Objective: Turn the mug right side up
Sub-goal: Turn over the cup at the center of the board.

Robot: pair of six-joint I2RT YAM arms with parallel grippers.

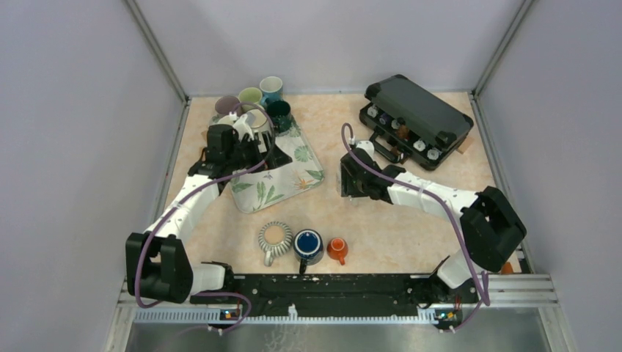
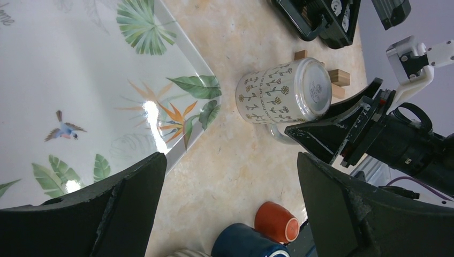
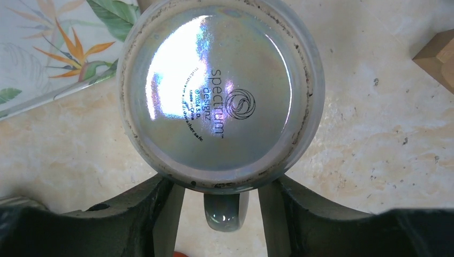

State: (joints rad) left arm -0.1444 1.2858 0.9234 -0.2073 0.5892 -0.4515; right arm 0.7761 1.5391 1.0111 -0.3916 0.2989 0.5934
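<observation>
Cream mug bears yellow flowers; white tray, green leaves.

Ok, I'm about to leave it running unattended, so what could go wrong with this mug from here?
1. The right pincer straddles only the handle of the mug; gripped there, the glossy mug might swing or slip during the flip.
2. The tray and a wooden block lie close by, so a tipping mug could knock either.

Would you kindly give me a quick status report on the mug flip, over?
Left end effector open, empty, over tray edge. Right end effector half open, straddling mug handle. Mug upside down, base up. Tray close alongside.
</observation>
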